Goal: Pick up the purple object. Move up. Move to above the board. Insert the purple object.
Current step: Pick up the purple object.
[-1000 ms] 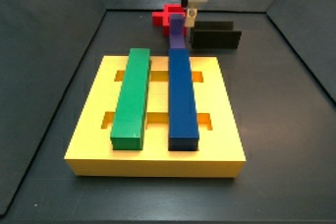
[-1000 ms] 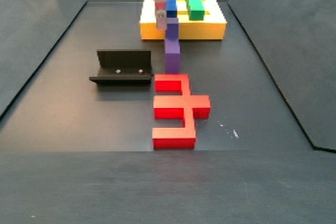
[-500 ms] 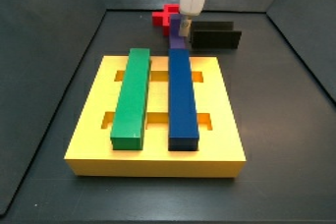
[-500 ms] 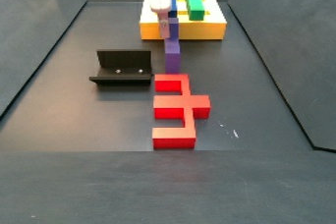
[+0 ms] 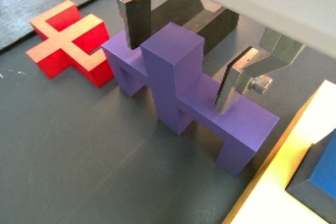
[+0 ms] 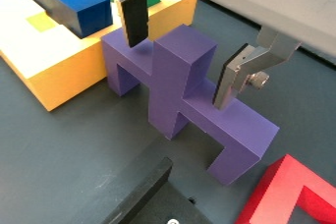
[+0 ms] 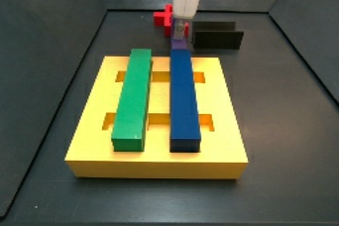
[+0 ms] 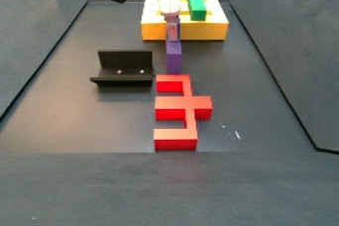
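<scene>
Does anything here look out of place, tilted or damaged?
Nothing stands out. The purple bridge-shaped piece stands upright on the dark floor, with the gripper astride its central post. The green bar and blue bar lie straight on the yellow slotted board.

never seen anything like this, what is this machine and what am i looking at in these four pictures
It is a robot arm ending in a two-finger gripper. Two pictures come from cameras on its wrist, looking down past the silver fingers. Two come from cameras fixed beside the dark floor. The fingers stand on either side of the raised post of the purple object, which sits on the floor; whether they are pressing it I cannot tell. Nearby lie a red piece, the black fixture and the yellow board carrying a green bar and a blue bar.
</scene>
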{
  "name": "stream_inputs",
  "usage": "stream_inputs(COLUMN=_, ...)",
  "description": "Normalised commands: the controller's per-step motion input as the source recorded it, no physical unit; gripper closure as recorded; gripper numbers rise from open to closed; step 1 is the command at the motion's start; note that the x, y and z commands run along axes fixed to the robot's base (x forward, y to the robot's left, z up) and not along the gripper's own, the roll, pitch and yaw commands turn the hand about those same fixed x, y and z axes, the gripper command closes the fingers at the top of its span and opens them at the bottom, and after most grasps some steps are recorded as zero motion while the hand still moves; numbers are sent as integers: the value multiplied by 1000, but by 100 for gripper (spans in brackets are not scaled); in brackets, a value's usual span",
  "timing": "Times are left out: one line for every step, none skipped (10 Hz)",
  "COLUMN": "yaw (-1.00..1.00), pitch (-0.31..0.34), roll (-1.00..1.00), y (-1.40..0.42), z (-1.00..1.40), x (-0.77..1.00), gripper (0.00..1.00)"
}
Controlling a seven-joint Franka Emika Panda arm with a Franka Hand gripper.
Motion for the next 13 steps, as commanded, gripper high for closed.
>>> stream_inputs(yaw=203, pitch=-6, roll=-103, y=94, z=-57, x=100, gripper=0)
stream_inputs(yaw=177, pitch=-30, roll=-90, y=46, z=-40, x=0, gripper=0)
stream_inputs(yaw=0, pitch=0, roll=-40, y=0, z=0, x=0, gripper=0)
stream_inputs(yaw=0, pitch=0, roll=0, y=0, z=0, x=0, gripper=0)
stream_inputs(yaw=0, pitch=0, roll=0, y=0, z=0, x=0, gripper=100)
stream_inputs(yaw=0, pitch=0, roll=0, y=0, z=0, x=0, gripper=100)
stream_inputs(yaw=0, pitch=0, roll=0, y=0, z=0, x=0, gripper=100)
stream_inputs(yaw=0, pitch=0, roll=0, y=0, z=0, x=0, gripper=100)
stream_inputs(yaw=0, pitch=0, roll=0, y=0, z=0, x=0, gripper=100)
stream_inputs(yaw=0, pitch=0, roll=0, y=0, z=0, x=0, gripper=100)
stream_inputs(yaw=0, pitch=0, roll=0, y=0, z=0, x=0, gripper=100)
stream_inputs(yaw=0, pitch=0, roll=0, y=0, z=0, x=0, gripper=100)
stream_inputs(yaw=0, pitch=0, roll=0, y=0, z=0, x=0, gripper=100)
